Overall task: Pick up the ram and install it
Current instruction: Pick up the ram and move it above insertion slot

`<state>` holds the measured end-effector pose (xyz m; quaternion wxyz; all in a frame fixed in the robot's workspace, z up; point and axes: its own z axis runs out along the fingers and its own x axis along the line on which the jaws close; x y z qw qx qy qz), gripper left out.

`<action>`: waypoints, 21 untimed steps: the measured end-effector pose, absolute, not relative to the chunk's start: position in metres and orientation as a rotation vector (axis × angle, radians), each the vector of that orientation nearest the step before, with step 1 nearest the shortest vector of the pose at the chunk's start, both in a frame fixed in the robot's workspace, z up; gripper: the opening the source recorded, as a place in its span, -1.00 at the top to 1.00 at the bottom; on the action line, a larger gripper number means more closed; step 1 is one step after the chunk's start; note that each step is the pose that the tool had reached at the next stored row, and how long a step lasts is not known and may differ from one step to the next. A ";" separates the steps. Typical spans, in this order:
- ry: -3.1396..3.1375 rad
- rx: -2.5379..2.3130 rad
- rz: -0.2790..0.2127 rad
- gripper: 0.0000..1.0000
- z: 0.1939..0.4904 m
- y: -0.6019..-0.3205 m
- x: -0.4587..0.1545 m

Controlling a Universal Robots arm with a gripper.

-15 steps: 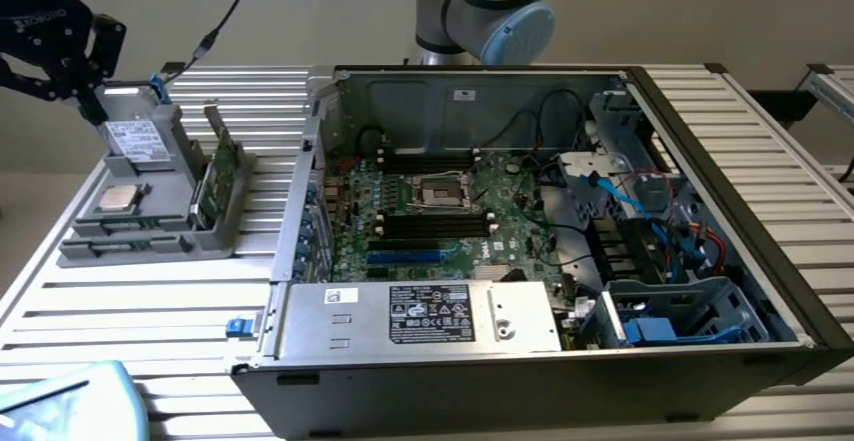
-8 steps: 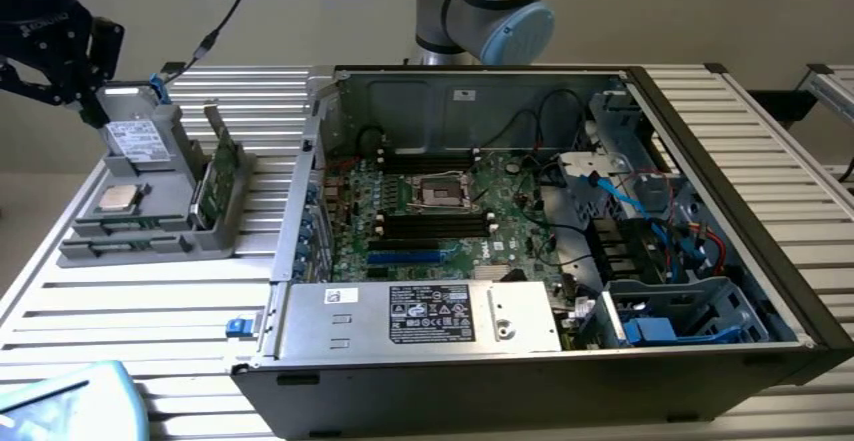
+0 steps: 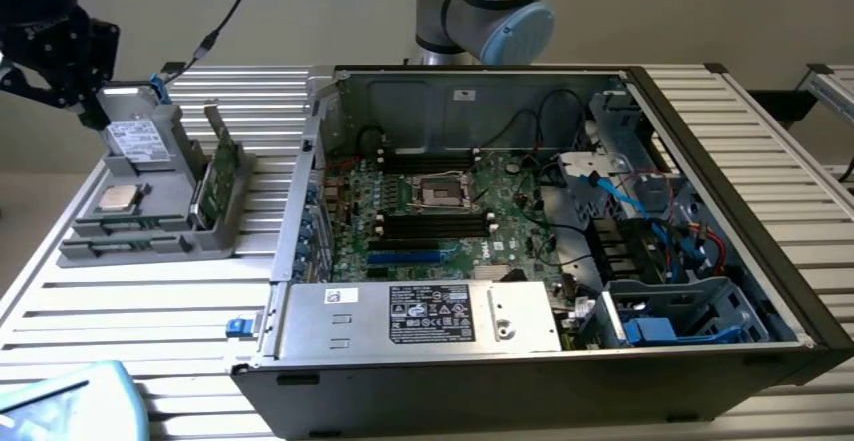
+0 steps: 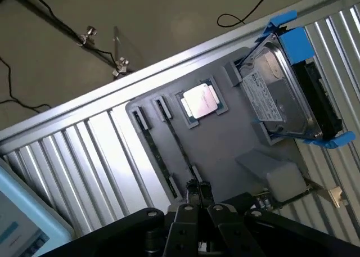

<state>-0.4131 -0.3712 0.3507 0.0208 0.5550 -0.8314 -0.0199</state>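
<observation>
Two green ram sticks [image 3: 218,176] stand on edge in a grey holder tray [image 3: 100,251] at the exterior view's left, outside the computer case. In the wrist view they appear as thin dark strips [image 4: 152,150] in the tray's slots. My black gripper [image 3: 94,113] hangs over the far end of that tray, beside the hard drive [image 3: 139,141]. Seen from the wrist camera, the gripper [image 4: 197,192] is shut with nothing between its fingers, its tips over the end of the nearer strip. Inside the case lies the motherboard [image 3: 514,211] with long black slots [image 3: 427,223].
The tray also holds a silver processor [image 4: 201,101] and the hard drive in blue brackets [image 4: 281,94]. The open case [image 3: 747,211] with its power supply [image 3: 427,313] and cables takes up the middle and the exterior view's right. A light blue object [image 3: 60,401] lies at the near corner.
</observation>
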 end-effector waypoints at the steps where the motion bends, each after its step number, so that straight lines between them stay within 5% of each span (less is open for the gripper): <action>1: -2.562 1.744 -0.061 0.79 0.351 -0.371 -0.413; 21: -2.198 2.171 -0.053 0.79 0.347 -0.371 -0.413</action>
